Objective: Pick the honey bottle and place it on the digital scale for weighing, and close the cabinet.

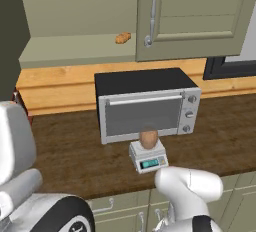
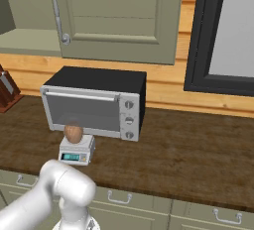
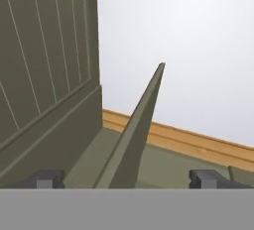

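The honey bottle, a small brown jar, stands upright on the digital scale, in front of the toaster oven. The cabinet hangs above. Its right door is shut and its left door is swung open, so the shelf inside shows. In the hand view my gripper is open and holds nothing. Its fingertips stand wide apart, and the thin edge of a green cabinet door rises between them. A panelled door face is on the left.
A silver toaster oven with a black top sits on the wooden counter. A small orange-brown lump lies on the cabinet shelf. A knife block is at the left, a dark window frame at the right.
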### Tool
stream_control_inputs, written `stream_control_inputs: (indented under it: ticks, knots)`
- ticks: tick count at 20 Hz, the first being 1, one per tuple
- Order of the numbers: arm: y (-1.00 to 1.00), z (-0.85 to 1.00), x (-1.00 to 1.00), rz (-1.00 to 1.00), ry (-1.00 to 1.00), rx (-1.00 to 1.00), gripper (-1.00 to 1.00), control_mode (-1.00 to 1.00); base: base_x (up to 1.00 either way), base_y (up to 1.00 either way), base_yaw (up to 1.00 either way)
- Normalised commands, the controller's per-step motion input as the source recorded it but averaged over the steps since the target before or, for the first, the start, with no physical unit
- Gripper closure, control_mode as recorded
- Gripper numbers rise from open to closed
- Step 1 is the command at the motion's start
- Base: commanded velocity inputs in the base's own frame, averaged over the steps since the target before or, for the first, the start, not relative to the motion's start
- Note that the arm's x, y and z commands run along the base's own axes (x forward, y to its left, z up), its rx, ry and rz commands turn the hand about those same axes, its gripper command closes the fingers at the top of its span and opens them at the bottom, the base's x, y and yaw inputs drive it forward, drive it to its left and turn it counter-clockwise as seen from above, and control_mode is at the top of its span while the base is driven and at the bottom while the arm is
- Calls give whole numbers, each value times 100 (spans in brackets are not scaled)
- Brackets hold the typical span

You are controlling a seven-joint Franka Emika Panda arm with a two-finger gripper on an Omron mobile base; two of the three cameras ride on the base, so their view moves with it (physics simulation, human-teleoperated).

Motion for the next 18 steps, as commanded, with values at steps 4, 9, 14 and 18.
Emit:
stream_control_inputs:
  ticks: [4, 9, 14, 18]
  knots:
    - [36, -8, 17, -23, 1, -4, -100, -100, 0, 0, 0]
    - [15, -23, 23, -30, 5, -2, -100, -100, 0, 0, 0]
    - [0, -39, 12, -39, 5, 0, -100, -100, 0, 0, 0]
    - [11, -15, 10, -36, 4, 0, -100, -100, 0, 0, 0]
